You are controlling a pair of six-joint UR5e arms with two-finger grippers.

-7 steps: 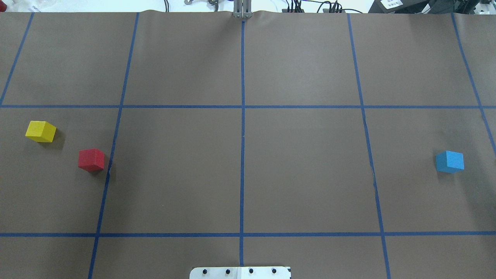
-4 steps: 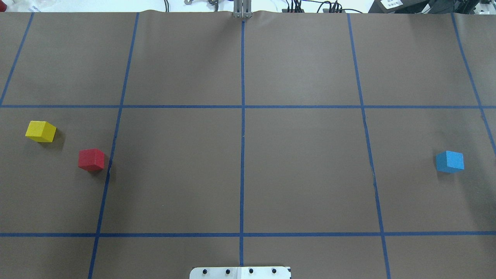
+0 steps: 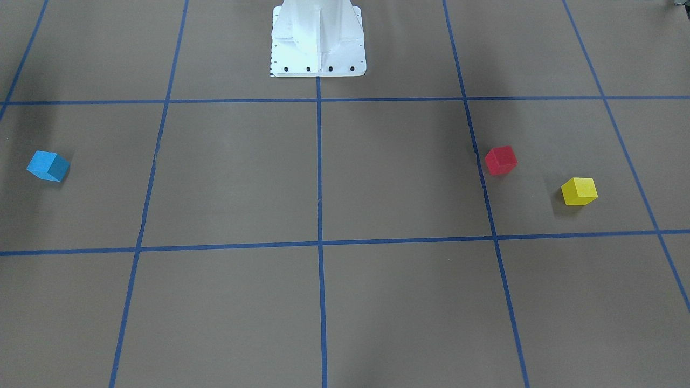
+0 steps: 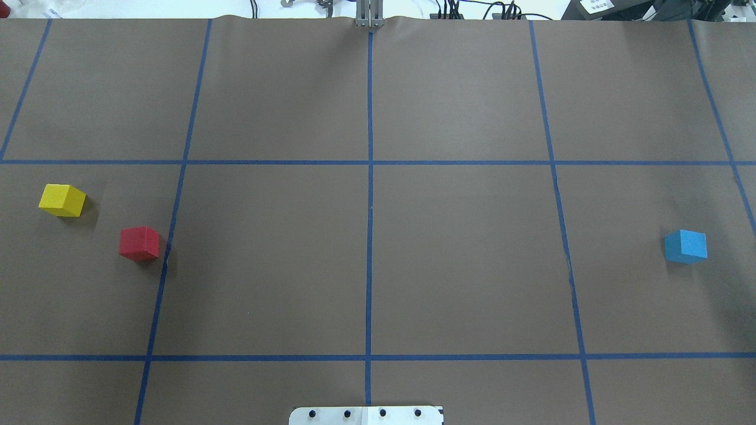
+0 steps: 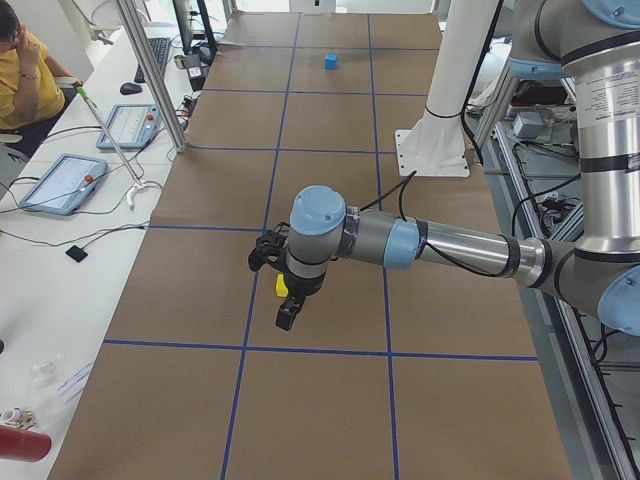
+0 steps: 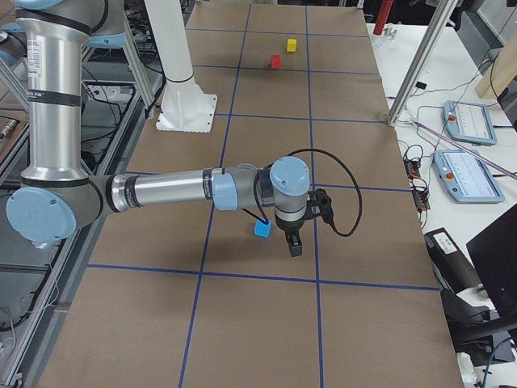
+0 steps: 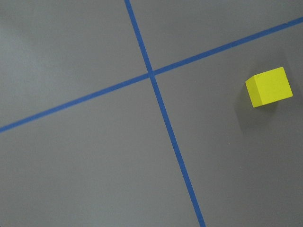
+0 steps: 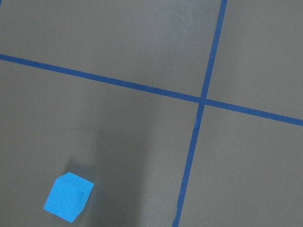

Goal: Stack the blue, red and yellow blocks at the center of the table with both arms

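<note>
Nothing stacked yet on your run: yellow block (image 4: pixel 62 200) and red block (image 4: pixel 139 243) sit apart on the table's (image 4: pixel 472 248) left side, blue block (image 4: pixel 686 246) alone far right, none at centre. Left gripper (image 5: pixel 287 316) hangs near the yellow, right gripper (image 6: pixel 292 242) near the blue; pincers apart or together, can't tell. All picks and stacking remain

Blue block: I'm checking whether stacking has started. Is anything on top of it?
Nothing: the blue block has a bare top and sits alone on the brown table cover. Its underside, against the cover, is hidden.
</note>
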